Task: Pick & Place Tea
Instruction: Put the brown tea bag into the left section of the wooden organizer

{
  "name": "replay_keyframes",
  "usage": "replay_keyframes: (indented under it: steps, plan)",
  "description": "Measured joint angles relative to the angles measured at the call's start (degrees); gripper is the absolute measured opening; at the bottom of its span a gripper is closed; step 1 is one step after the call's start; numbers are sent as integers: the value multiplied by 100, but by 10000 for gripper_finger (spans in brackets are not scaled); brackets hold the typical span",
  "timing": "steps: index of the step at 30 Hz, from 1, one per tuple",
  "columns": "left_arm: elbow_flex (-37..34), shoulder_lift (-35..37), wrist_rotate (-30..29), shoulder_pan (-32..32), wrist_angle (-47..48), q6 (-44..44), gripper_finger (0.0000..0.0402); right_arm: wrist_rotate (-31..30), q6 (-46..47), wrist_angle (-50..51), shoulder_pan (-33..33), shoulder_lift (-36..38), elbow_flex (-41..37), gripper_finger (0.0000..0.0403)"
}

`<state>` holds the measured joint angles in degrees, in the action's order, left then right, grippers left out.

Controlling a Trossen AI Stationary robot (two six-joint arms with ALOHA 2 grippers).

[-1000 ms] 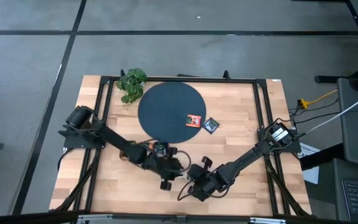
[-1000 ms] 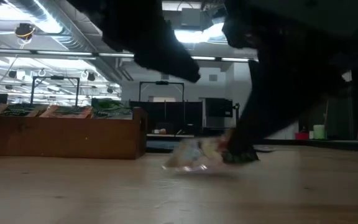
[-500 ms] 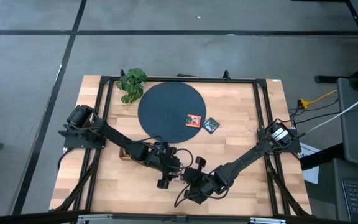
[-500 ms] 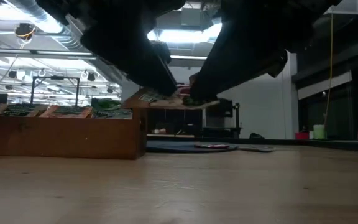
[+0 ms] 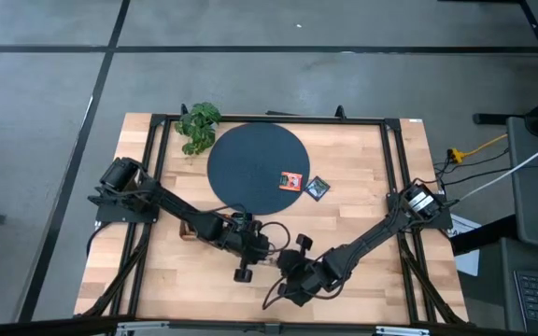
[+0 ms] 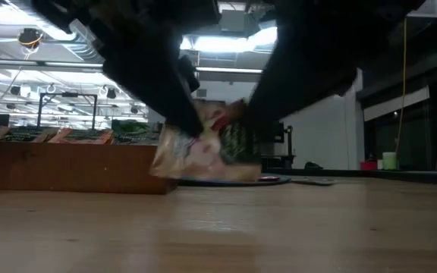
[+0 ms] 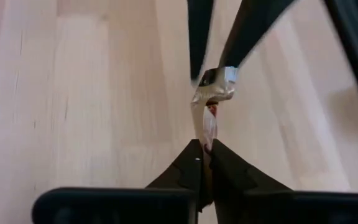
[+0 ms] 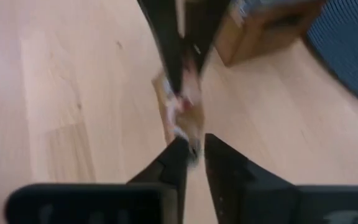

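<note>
A crumpled tea sachet (image 7: 209,118) hangs in the air between my two grippers, over the near middle of the table. My left gripper (image 7: 204,144) is shut on one end of it. My right gripper (image 8: 194,144) faces it, fingers a narrow gap apart around the other end (image 7: 218,86). In the low view the sachet (image 6: 203,152) hangs clear of the table top. An orange-red sachet (image 5: 292,179) lies on the dark disc (image 5: 250,159). A dark sachet (image 5: 318,188) lies on the wood beside the disc. My left gripper pinches one end of the sachet (image 7: 205,134) between its two fingers, which come at it steeply down from the table's left. The sachet stands on edge, clear of the table. My right gripper has the sachet's crumpled other end (image 8: 191,140) between its fingertips; whether they touch it, I cannot tell.
A brown wooden tray (image 6: 74,163) holding more sachets stands at the left, partly under my left arm (image 5: 185,219). A leafy plant (image 5: 199,126) sits at the far left of the disc. Bare wood lies to the near left and right.
My right gripper has risen from the table with the sachet, which lay on the wood a second ago and is now lifted clear. Half a second ago the sachet hung level; now it has turned on edge and hangs lower between the two grippers.
</note>
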<state>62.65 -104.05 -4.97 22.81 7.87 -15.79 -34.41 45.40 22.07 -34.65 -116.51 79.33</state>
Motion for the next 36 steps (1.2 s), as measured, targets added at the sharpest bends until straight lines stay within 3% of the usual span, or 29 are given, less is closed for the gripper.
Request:
replay_keyframes:
  steps: [6,11,16,20,26,30,36]
  plan:
    - [-181,32,-481,276,-57,-165,9,186,642,358,-67,0,0,114]
    - [-507,252,-1224,603,-425,-271,9,-189,797,356,-303,0,0,150]
    - [-1539,932,-1541,824,-2074,-424,8,-583,986,315,-442,0,0,167]
    - [-2658,1419,-2084,936,-4224,-439,10,-1075,912,22,-466,0,0,170]
    - [-3834,1510,-2360,992,-7497,-121,14,-1672,7,-1006,-355,0,0,171]
    - [-3964,1486,-2540,1010,-8249,262,12,-1705,-1014,-2164,-156,0,-2,171]
    - [-3804,1486,-2488,1035,-8416,1019,12,-1705,-2294,-3587,88,0,-2,171]
